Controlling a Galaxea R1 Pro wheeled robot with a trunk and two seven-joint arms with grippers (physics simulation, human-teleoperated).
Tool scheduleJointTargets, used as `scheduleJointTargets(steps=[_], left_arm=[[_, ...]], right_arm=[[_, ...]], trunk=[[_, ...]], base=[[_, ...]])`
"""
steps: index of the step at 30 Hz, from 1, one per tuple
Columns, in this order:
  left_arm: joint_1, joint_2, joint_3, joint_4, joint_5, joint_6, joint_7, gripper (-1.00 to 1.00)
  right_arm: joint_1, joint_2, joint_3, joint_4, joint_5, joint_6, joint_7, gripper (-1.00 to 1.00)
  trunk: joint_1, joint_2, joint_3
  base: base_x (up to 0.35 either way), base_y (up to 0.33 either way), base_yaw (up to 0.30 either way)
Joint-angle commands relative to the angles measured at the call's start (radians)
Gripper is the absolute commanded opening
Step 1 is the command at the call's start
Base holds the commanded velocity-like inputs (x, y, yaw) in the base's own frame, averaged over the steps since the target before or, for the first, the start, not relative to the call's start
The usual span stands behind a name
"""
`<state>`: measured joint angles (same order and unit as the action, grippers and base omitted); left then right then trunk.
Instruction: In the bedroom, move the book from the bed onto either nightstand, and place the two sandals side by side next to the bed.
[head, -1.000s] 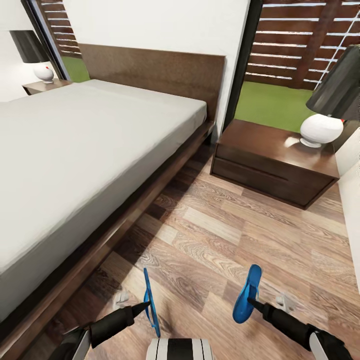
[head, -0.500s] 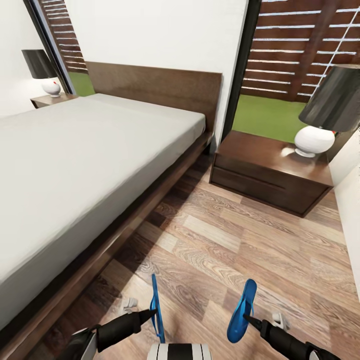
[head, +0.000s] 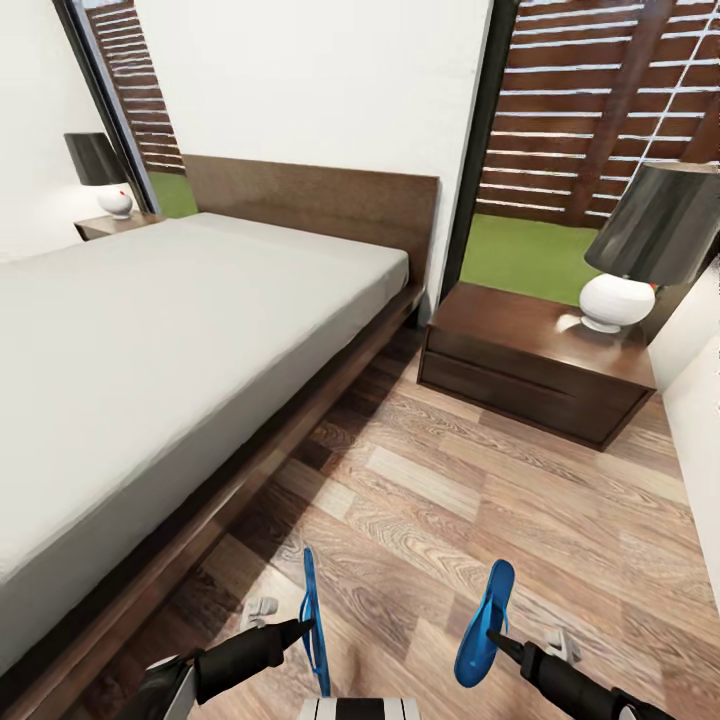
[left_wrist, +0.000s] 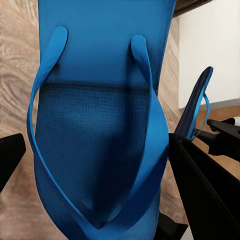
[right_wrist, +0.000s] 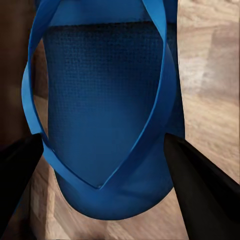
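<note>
Head view: left gripper (head: 303, 628) pinches the left sandal (head: 313, 615) at its toe end, lower centre of frame, sole held edge-on above the floor (head: 450, 480). Right gripper (head: 493, 640) pinches the right sandal (head: 482, 622) the same way, lower right of centre. Both are carried, neither set down. Bed (head: 150, 340) fills the left half; nightstand (head: 535, 360) with lamp (head: 640, 250) is upper right. Book not seen.

The sandals look light, thin and bendy, likely foam, so they may sag or swing. Toe-end hold seems adequate; straps (left_wrist: 145, 100) are too floppy to grip.
</note>
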<state>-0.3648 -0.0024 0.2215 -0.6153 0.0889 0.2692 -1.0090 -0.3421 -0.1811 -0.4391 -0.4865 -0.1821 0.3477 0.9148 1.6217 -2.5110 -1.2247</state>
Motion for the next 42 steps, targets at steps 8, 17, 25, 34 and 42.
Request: scheduleJointTargets(steps=[8, 17, 25, 34, 42], left_arm=[[0.000, 0.016, 0.003, 0.024, 0.005, 0.007, 0.008, -1.00], [0.000, 0.039, 0.003, 0.149, 0.004, -0.071, 0.015, -1.00], [0.000, 0.044, 0.003, 0.167, 0.004, -0.094, 0.016, -1.00], [0.000, 0.044, 0.004, 0.169, 0.005, -0.098, 0.035, -1.00], [0.000, 0.044, 0.004, 0.169, 0.006, -0.100, 0.071, -1.00]], right_arm=[[-0.001, 0.000, -0.002, 0.002, -0.005, -0.004, 0.001, -1.00], [-0.001, 0.000, -0.002, 0.003, -0.005, -0.006, 0.001, -1.00], [-0.001, 0.000, -0.001, 0.003, -0.005, -0.006, 0.001, -1.00], [0.000, 0.000, -0.001, 0.003, -0.005, -0.006, 0.001, -1.00], [-0.001, 0.001, -0.001, 0.003, -0.001, -0.006, -0.001, -1.00]], trunk=[[-0.004, 0.002, 0.030], [-0.008, 0.004, 0.065], [-0.011, 0.006, 0.096], [-0.015, 0.008, 0.131], [-0.019, 0.010, 0.162]], base=[[0.000, 0.000, 0.000], [0.000, 0.000, 0.000], [0.000, 0.000, 0.000], [0.000, 0.000, 0.000], [0.000, 0.000, 0.000]])
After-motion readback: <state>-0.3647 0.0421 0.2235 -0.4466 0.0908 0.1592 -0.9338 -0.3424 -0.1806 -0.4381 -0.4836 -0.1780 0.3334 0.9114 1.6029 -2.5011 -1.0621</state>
